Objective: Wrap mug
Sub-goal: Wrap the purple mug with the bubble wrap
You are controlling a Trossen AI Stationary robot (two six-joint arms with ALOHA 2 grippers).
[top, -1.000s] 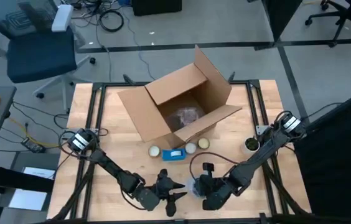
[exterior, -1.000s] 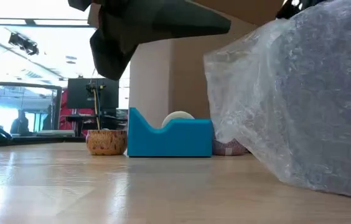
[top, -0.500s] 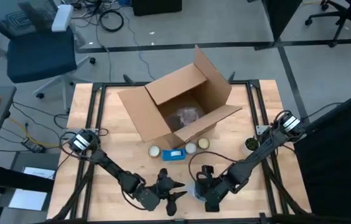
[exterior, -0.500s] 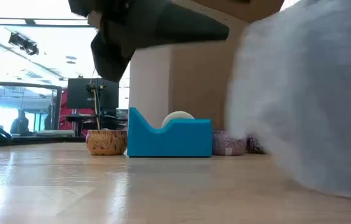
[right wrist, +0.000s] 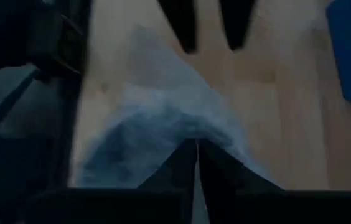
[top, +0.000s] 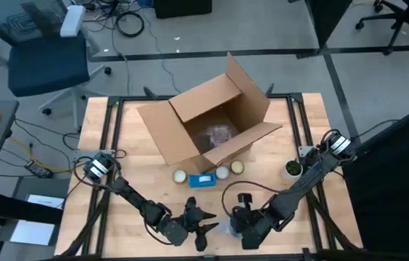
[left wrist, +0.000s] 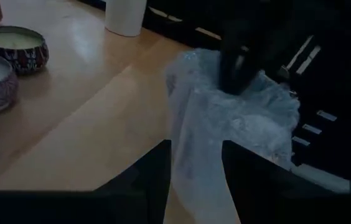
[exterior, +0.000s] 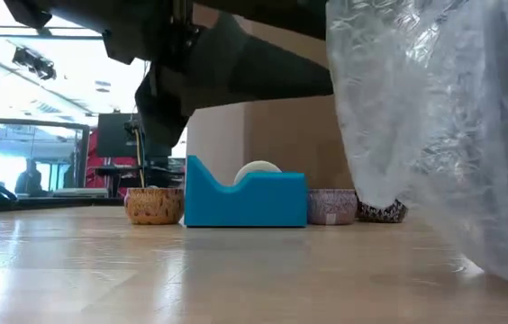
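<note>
Bubble wrap pinched in my right gripper, just right of my waiting left one.

My right gripper point(top: 242, 226) is clamped on the bubble wrap point(left wrist: 225, 124) at the table's point(top: 117, 145) near edge; I can't see the mug inside. My left gripper point(top: 206, 223), fingers apart, sits just left of the bundle, pointing right at it.
</note>
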